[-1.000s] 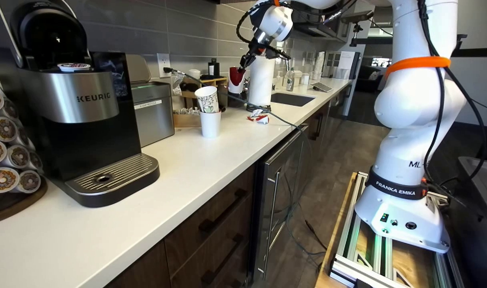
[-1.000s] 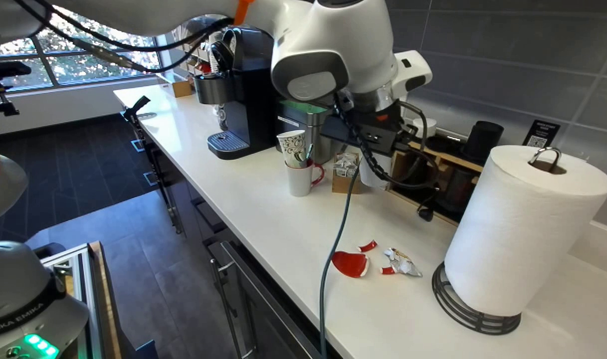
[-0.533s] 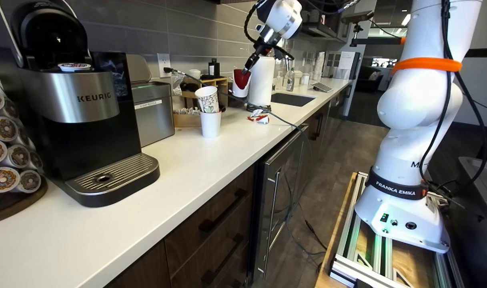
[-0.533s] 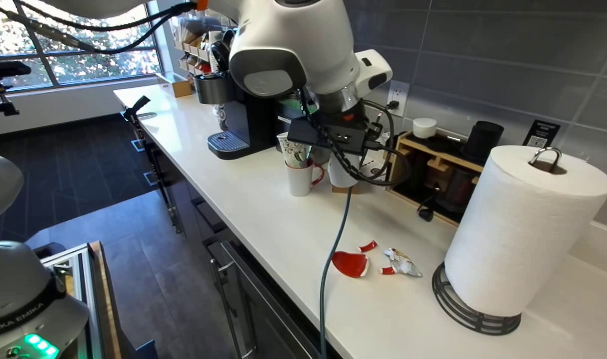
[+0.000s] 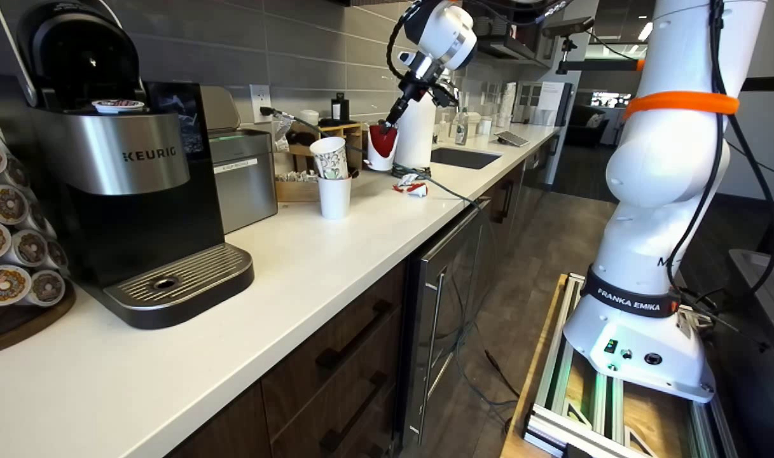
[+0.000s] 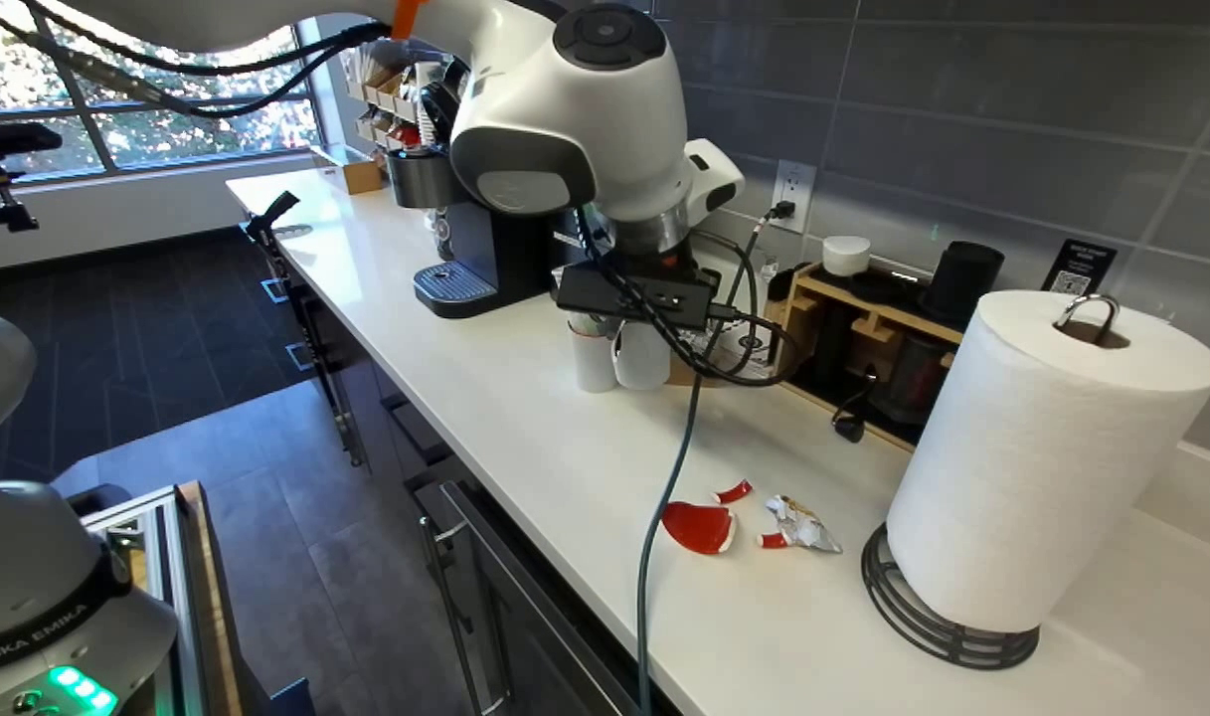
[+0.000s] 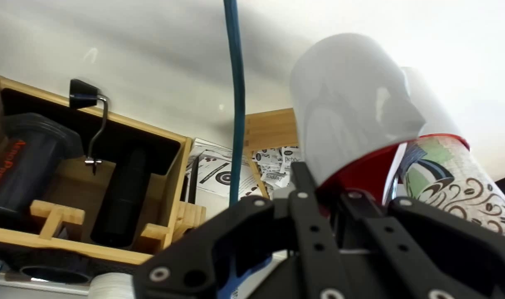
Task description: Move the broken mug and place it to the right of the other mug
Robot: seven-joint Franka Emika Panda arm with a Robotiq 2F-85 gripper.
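In an exterior view, the black gripper (image 5: pixel 385 127) pinches the jagged rim of the broken mug (image 5: pixel 381 150), glossy white outside, dark red inside, above the white tabletop (image 5: pixel 278 280). It shows between the other mug (image 5: pixel 334 199), a white cylinder bearing a patterned paper cup (image 5: pixel 329 159), and the white paper-towel roll (image 5: pixel 415 137). In an exterior view, the broken mug (image 6: pixel 642 360) shows just beside the other mug (image 6: pixel 593 362), while curved red shards (image 6: pixel 699 526) lie on the tabletop, well apart from both. In the wrist view, the gripper grips that rim; the broken mug's white side (image 7: pixel 343 104) partly covers the red-rimmed other mug; whether they touch I cannot tell.
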